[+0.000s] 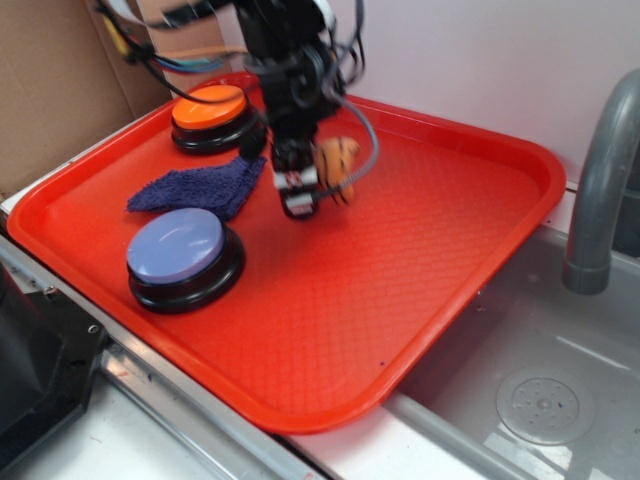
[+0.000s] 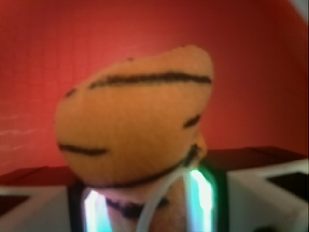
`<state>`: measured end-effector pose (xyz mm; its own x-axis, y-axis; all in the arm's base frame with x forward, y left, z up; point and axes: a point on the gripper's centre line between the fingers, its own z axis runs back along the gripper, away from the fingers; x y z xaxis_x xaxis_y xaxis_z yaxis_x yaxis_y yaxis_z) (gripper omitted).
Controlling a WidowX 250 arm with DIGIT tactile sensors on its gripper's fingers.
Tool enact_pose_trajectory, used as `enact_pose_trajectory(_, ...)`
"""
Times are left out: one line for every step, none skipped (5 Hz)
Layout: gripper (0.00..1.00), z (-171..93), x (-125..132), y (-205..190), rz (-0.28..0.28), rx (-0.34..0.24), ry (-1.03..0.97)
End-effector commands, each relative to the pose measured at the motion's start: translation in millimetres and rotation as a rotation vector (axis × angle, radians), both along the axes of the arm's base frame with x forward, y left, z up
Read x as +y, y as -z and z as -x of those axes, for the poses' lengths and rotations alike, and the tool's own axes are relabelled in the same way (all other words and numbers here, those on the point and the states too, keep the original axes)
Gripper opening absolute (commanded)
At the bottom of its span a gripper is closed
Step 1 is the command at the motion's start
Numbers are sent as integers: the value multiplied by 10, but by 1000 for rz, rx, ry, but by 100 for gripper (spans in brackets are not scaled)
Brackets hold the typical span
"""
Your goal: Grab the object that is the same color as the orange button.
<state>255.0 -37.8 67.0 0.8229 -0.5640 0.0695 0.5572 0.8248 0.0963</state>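
Note:
The object is a small orange plush tiger [image 1: 338, 165] with black stripes. My gripper [image 1: 302, 196] is shut on it and holds it a little above the red tray [image 1: 420, 260]. In the wrist view the plush tiger [image 2: 135, 125] fills most of the frame, wedged between my two fingers, and my gripper [image 2: 147, 203] sits at the bottom edge. The orange button [image 1: 209, 110], domed on a black base, stands at the tray's back left, behind and left of my gripper.
A dark blue towel cloth [image 1: 200, 186] lies left of my gripper. A lavender-blue button [image 1: 178, 250] stands on the tray's front left. A steel sink [image 1: 540, 390] with a grey faucet [image 1: 600, 170] is on the right. Cardboard [image 1: 50, 80] stands at the back left.

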Motion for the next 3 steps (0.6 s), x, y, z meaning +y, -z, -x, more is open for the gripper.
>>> enact_pose_trajectory(0,234,116,-755,-98,-43,-472)
enact_pose_trajectory(0,446,225,-998,-80,-88,-629)
enact_pose_trajectory(0,540,280,-1017,-23,-53,-655)
